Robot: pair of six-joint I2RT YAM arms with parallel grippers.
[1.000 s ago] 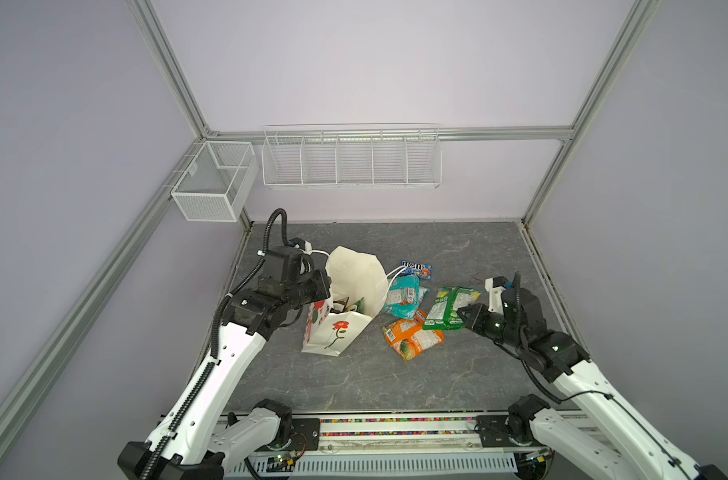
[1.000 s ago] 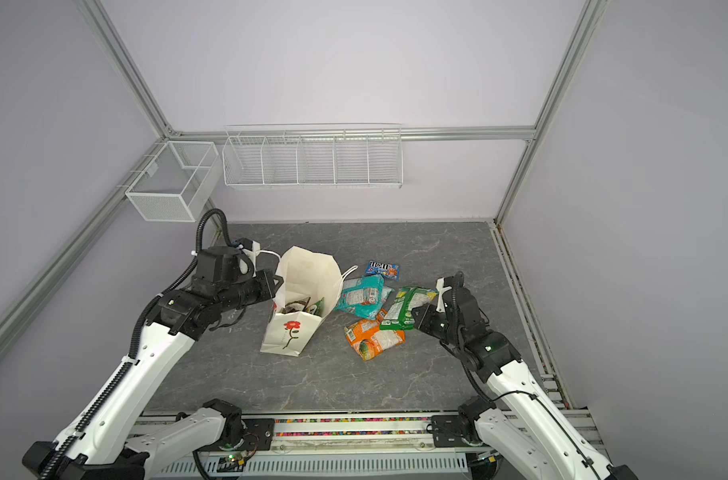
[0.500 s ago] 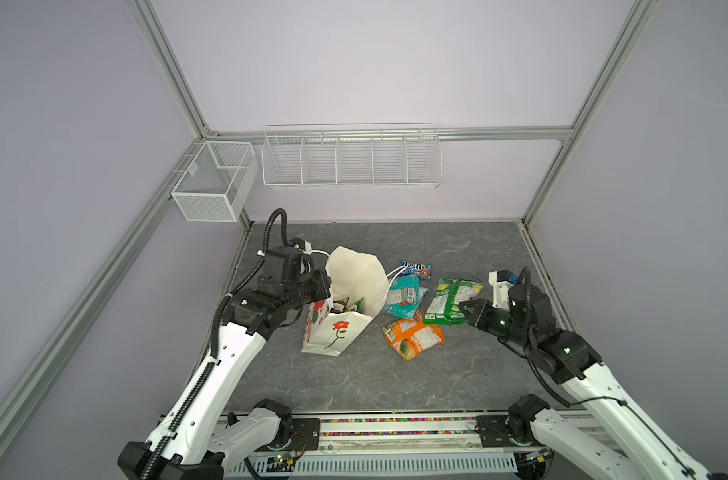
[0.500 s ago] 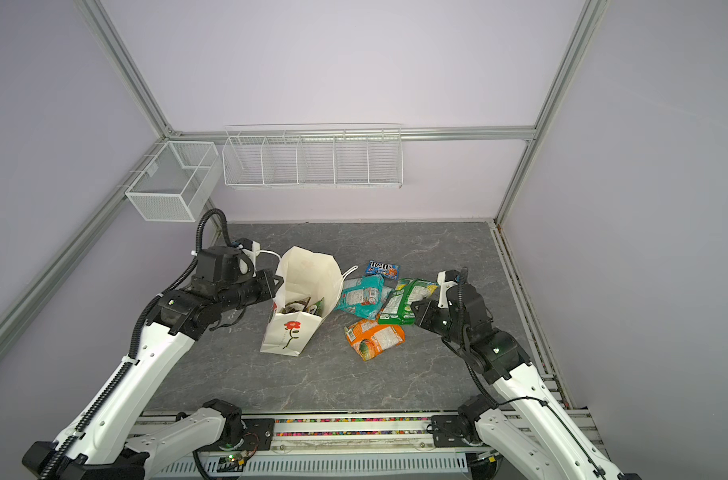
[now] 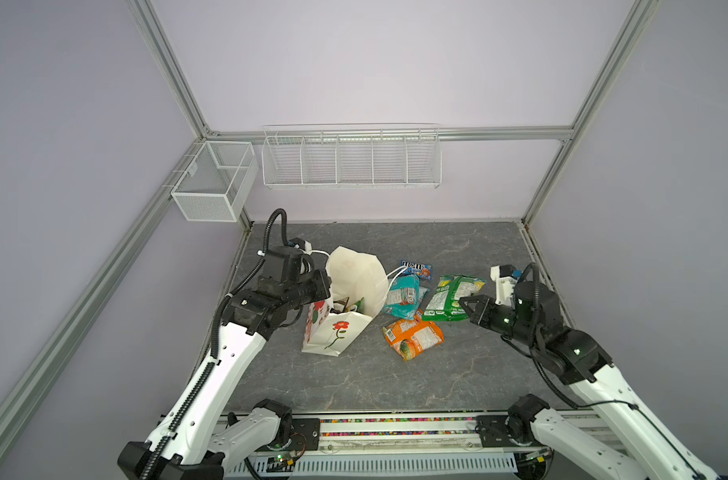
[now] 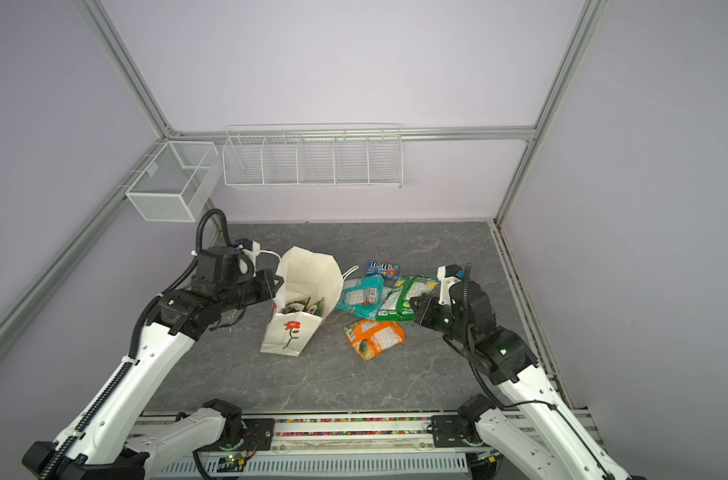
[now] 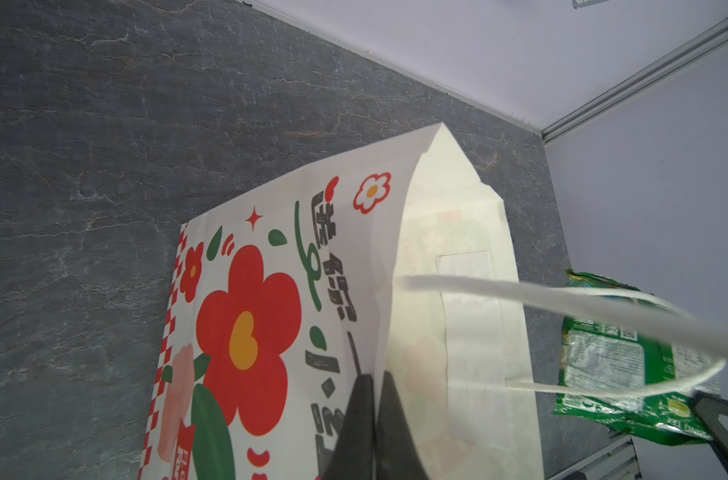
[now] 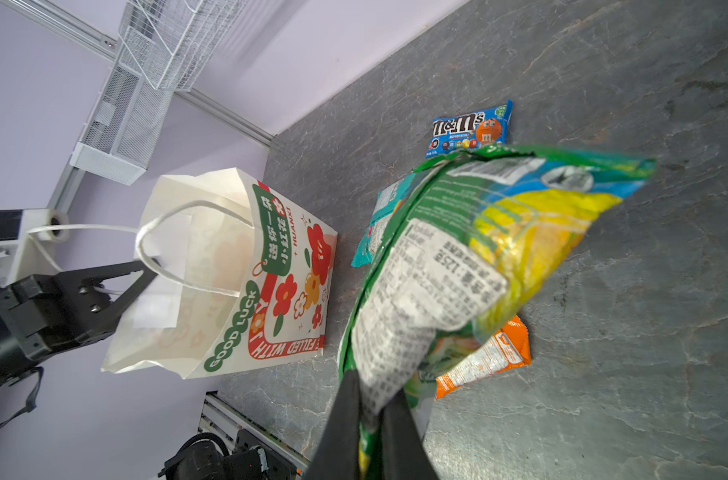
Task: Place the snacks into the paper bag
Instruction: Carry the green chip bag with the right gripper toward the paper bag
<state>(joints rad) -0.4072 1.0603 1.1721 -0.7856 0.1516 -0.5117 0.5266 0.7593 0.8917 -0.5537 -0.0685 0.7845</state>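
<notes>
At 9 o'clock of the snack pile, the left tool [image 7: 376,378] is seen clamped on the rim of the paper bag [image 5: 340,330]. The bag is kept standing and open on the table [image 5: 354,386], and packets are already glimpsed inside. "GOOD LUCK", "FILLED WITH" and "HUANXI" can be read on its side in the right wrist view.

At 3 o'clock of the bag's mouth the teal bag [image 5: 403,296] is found. The blue "m&m's" pack [image 5: 416,268] lies at its 12 o'clock and the orange bag [image 5: 414,338] at its 6 o'clock, all three on the table.

Further toward 3 o'clock, the green bag [image 8: 478,249] has changed. A second ago it lay flat; now one end is pinched by the right tool [image 8: 372,390], shut on it, and raised. Whether its far end is clear of the teal bag cannot be told, and its label print is large enough to read in part. The pick is judged secured, so a carry toward 9 o'clock is expected next.
</notes>
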